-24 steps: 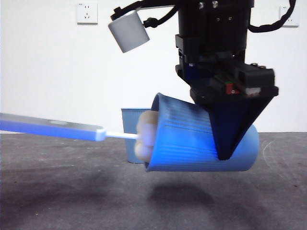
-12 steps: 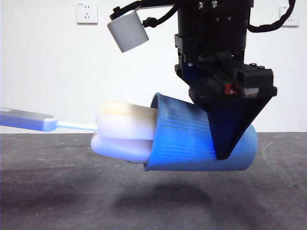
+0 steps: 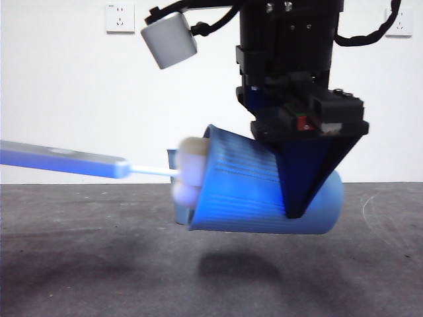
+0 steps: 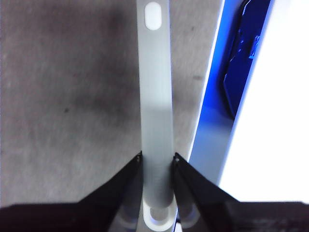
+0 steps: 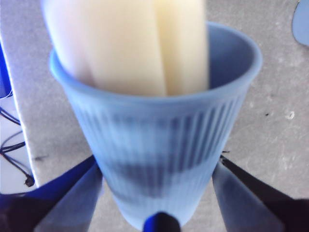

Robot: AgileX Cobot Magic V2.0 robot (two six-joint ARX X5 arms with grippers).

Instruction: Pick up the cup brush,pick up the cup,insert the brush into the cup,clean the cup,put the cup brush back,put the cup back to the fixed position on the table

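The blue cup (image 3: 264, 195) hangs on its side above the table (image 3: 79, 264), mouth to the left, with my right gripper (image 3: 295, 205) shut on it from above. The right wrist view shows the ribbed cup (image 5: 159, 154) between both jaws of the right gripper (image 5: 159, 193), filled by the cream sponge head (image 5: 130, 43). The cup brush (image 3: 66, 160) comes in level from the left, and its sponge head (image 3: 188, 175) is mostly inside the cup's mouth. My left gripper (image 4: 157, 159) is shut on the grey handle (image 4: 155, 96); this gripper is out of the front view.
A second blue cup (image 3: 176, 198) stands on the table behind the held one, mostly hidden. A grey-white block (image 3: 170, 39) hangs from the arm above. Wall sockets (image 3: 119, 18) sit on the white wall behind.
The sponge head was drawn mostly out of the cup half a second ago and is now pushed back in. The cup has shifted slightly left and up.
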